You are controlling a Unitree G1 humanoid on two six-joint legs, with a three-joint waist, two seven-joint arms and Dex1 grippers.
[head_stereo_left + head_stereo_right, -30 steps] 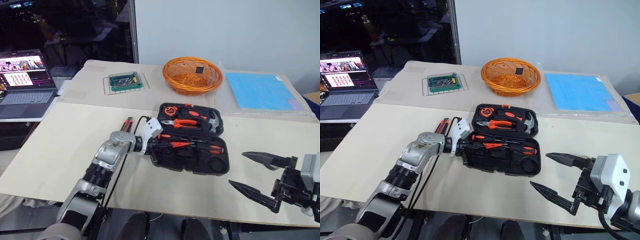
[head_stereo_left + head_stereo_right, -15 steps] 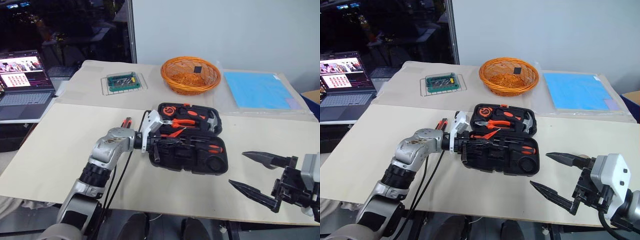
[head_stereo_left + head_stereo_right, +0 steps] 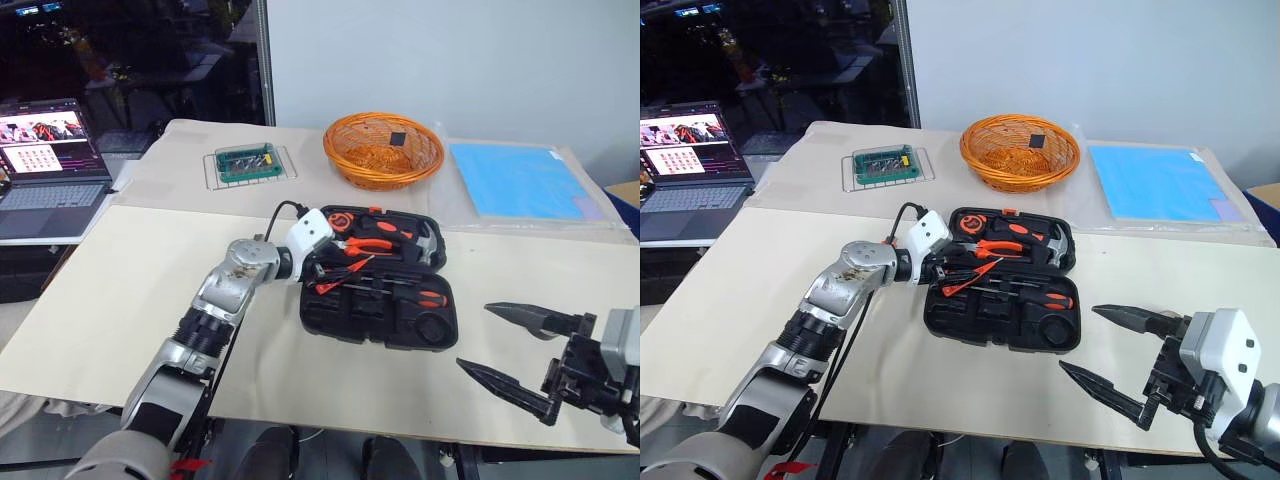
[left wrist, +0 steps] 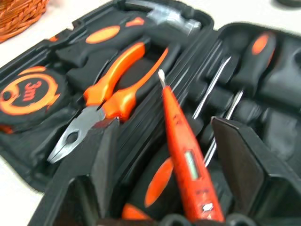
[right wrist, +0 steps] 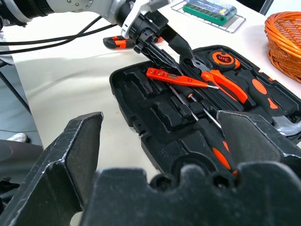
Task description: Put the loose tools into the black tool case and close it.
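Open black tool case [image 3: 380, 305] beside left gripper [image 3: 318, 268].

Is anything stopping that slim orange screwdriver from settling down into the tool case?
Yes. The slim orange screwdriver lies slantwise on top of the black tool case, across the steel shafts of two screwdrivers, with its tip over the pliers. The open left gripper straddles its handle end.

Black tool case [image 3: 380, 315] matt moulded plastic; slim all-orange screwdriver [image 4: 181, 155] glossy plastic. Pliers' jaws bare steel. Basket [image 3: 384, 150] woven wicker, worktop [image 3: 120, 290] matt paper-like.
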